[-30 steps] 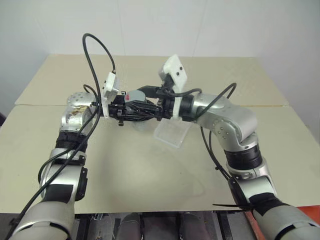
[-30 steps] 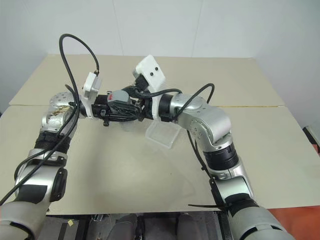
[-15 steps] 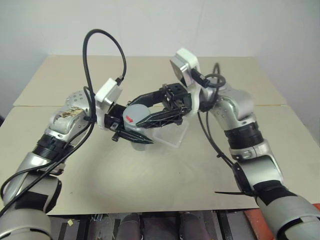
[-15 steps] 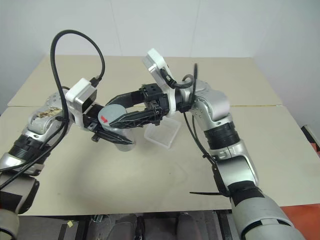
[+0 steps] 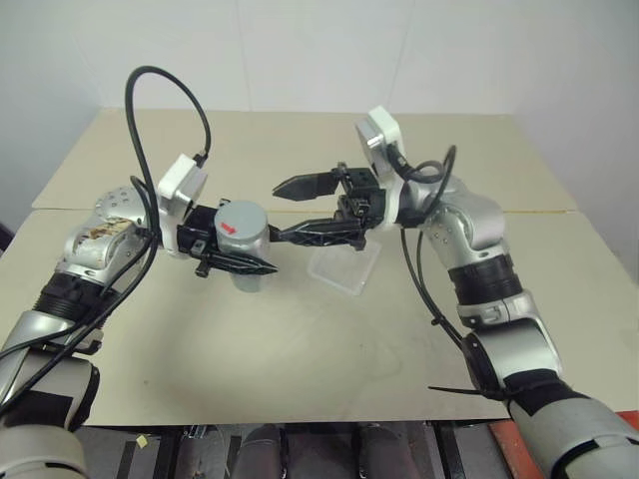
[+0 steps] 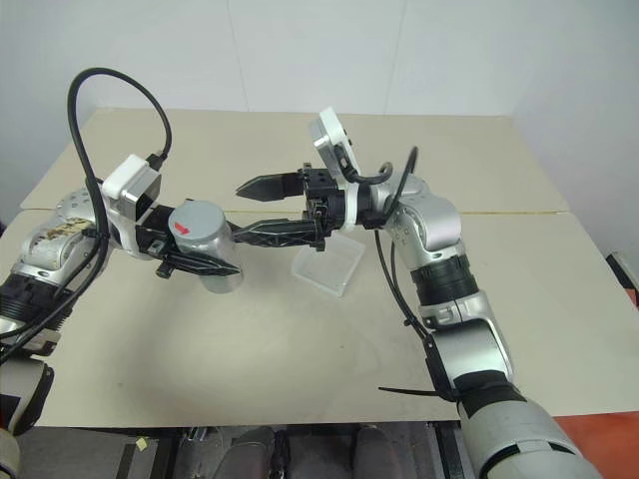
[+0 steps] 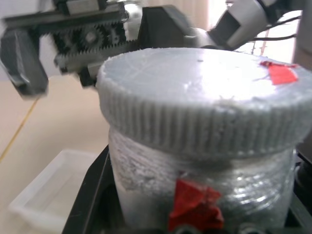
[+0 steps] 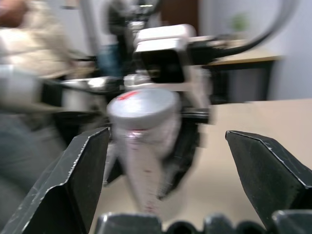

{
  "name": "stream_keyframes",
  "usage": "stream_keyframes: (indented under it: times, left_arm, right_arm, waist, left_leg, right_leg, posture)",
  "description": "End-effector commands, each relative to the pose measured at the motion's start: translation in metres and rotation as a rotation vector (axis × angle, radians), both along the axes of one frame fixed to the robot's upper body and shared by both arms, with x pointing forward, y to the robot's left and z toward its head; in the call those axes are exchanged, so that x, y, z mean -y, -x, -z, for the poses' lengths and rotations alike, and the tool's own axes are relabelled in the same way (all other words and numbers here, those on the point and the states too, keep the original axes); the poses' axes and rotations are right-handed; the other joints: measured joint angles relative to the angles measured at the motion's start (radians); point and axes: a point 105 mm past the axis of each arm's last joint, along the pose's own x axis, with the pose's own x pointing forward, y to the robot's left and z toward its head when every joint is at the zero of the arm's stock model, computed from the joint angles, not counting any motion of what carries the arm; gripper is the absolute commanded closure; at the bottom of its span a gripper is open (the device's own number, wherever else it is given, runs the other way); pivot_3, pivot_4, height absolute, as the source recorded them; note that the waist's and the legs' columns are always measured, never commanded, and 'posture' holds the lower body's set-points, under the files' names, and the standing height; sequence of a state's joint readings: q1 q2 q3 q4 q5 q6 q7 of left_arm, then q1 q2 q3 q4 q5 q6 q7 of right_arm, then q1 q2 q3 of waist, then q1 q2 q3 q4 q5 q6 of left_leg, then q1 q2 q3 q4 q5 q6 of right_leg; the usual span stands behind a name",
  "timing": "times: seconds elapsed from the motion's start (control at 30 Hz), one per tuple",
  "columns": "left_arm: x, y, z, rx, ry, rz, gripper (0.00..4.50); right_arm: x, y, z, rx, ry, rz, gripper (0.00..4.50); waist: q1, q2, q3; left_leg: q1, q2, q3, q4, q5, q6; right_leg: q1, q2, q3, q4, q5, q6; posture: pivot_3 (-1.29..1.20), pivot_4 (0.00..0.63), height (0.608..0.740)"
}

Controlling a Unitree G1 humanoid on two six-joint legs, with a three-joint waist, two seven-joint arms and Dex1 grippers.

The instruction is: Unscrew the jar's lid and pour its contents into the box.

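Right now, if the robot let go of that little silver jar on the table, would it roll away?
Probably not while upright: the jar looks short and wide, so it should stand steady. Tipped on its round side it could well roll. The ridges around the lid likely help a pincer turn it without slipping.

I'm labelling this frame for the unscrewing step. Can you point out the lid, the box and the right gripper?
lid (image 5: 241, 217), left eye view, its flat top.
box (image 5: 344, 271), left eye view, its clear floor.
right gripper (image 5: 283, 211), left eye view, midway between the open fingertips.
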State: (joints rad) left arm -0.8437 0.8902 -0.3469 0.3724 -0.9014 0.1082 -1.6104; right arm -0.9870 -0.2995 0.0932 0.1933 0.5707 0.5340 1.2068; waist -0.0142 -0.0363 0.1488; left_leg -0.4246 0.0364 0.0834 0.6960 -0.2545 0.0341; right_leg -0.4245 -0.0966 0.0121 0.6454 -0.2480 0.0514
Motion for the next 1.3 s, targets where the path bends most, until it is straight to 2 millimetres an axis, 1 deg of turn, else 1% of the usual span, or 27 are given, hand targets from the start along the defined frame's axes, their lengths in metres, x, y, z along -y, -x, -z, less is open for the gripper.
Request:
stream_keyframes:
  times: [0.03,0.13,0.2,0.3,0.47,0.53,0.63,0.7,1.03,1.13,1.23,1.27,1.3]
  left_arm:
    - [-0.014,-0.012,-0.003,0.044,0.026,-0.102,2.48]
    - [-0.017,-0.029,0.002,0.059,0.062,-0.243,2.48]
    - [-0.013,-0.037,0.004,0.068,0.087,-0.306,2.48]
    - [-0.006,-0.041,0.005,0.052,0.122,-0.34,2.48]
    - [0.005,-0.043,0.003,0.048,0.155,-0.35,2.48]
    - [0.007,-0.043,0.003,0.049,0.154,-0.342,2.48]
    - [0.01,-0.045,0.001,0.053,0.162,-0.34,2.48]
    - [0.011,-0.045,-0.001,0.055,0.166,-0.338,2.48]
    - [0.009,-0.041,0.001,0.055,0.157,-0.328,2.48]
    - [0.008,-0.04,0.003,0.052,0.149,-0.325,2.48]
    - [0.008,-0.037,0.004,0.049,0.141,-0.313,2.48]
    - [0.007,-0.036,0.004,0.049,0.137,-0.306,2.48]
    - [0.007,-0.035,0.005,0.049,0.135,-0.302,2.48]
  right_arm:
    - [0.013,-0.004,-0.019,0.073,-0.067,0.223,0.05]
    - [0.014,-0.003,-0.021,0.075,-0.077,0.378,0.05]
    - [0.01,0.005,-0.022,0.069,-0.093,0.403,0.05]
    - [-0.007,0.018,-0.021,0.066,-0.095,0.427,0.05]
    - [-0.036,0.026,-0.016,0.054,-0.075,0.46,0.05]
    - [-0.043,0.024,-0.013,0.053,-0.057,0.472,0.05]
    - [-0.049,0.01,-0.005,0.066,-0.008,0.552,0.05]
    - [-0.05,0.004,-0.004,0.067,-0.005,0.583,0.05]
    - [-0.05,0.003,-0.007,0.069,-0.018,0.584,0.05]
    - [-0.051,0.005,-0.009,0.074,-0.029,0.565,0.63]
    - [-0.052,0.007,-0.01,0.061,-0.031,0.533,1.56]
    - [-0.051,0.008,-0.009,0.055,-0.03,0.518,1.71]
    - [-0.051,0.008,-0.009,0.051,-0.029,0.508,1.71]
  waist:
    - [0.0,0.0,0.0]
    - [0.0,0.0,0.0]
    - [0.0,0.0,0.0]
    - [-0.002,0.0,0.0]
    - [-0.004,0.0,0.0]
    - [-0.004,0.0,0.0]
    - [-0.003,0.0,0.0]
    - [-0.003,0.0,0.0]
    - [-0.006,0.0,0.0]
    - [-0.006,0.0,0.0]
    - [-0.006,0.0,0.0]
    - [-0.006,0.0,0.0]
    - [-0.006,0.0,0.0]
  left_leg:
    - [0.0,0.0,0.0,0.0,0.0,0.0]
    - [0.0,0.0,0.002,0.0,0.0,0.0]
    - [-0.001,0.0,0.001,0.0,0.0,0.0]
    - [-0.001,0.0,0.0,0.0,0.0,0.0]
    - [0.0,0.0,0.0,0.0,0.0,0.0]
    - [0.0,0.0,0.001,0.0,0.0,0.001]
    - [0.0,0.0,0.001,0.0,-0.001,0.001]
    - [0.0,0.0,0.001,0.0,-0.001,0.001]
    - [0.0,0.0,0.001,0.0,0.0,0.001]
    - [0.0,0.0,0.0,0.0,-0.001,0.002]
    - [0.0,0.0,0.0,0.0,-0.001,0.002]
    - [0.0,0.0,0.0,-0.001,-0.001,0.001]
    - [0.0,0.0,-0.001,-0.001,-0.001,0.001]
  right_leg:
    - [0.0,0.0,0.0,0.0,0.0,0.0]
    - [0.0,0.0,0.0,0.0,0.0,0.0]
    - [0.0,0.0,0.0,0.0,0.0,0.0]
    - [0.0,0.0,0.0,0.0,0.0,0.0]
    - [0.0,0.0,0.0,0.001,0.0,0.0]
    - [0.0,0.0,0.0,0.001,0.0,0.0]
    - [0.0,0.0,0.0,0.0,0.0,0.0]
    - [0.0,0.0,-0.001,0.0,0.0,0.0]
    - [0.0,0.0,0.0,0.0,0.0,0.0]
    - [0.0,0.0,0.0,0.0,0.0,0.0]
    - [0.0,0.0,0.0,0.0,0.0,0.0]
    - [0.0,0.0,0.0,0.0,0.0,0.0]
    - [0.0,0.0,0.0,0.0,0.0,0.0]
  posture:
    - [0.0,0.15,0.74]
    - [0.0,0.15,0.74]
    - [0.0,0.15,0.74]
    - [0.0,0.15,0.74]
    - [0.0,0.15,0.74]
    - [0.0,0.15,0.74]
    - [0.0,0.15,0.74]
    - [0.0,0.15,0.74]
    - [0.0,0.15,0.74]
    - [0.0,0.15,0.74]
    - [0.0,0.15,0.74]
    - [0.0,0.15,0.74]
    - [0.0,0.15,0.74]
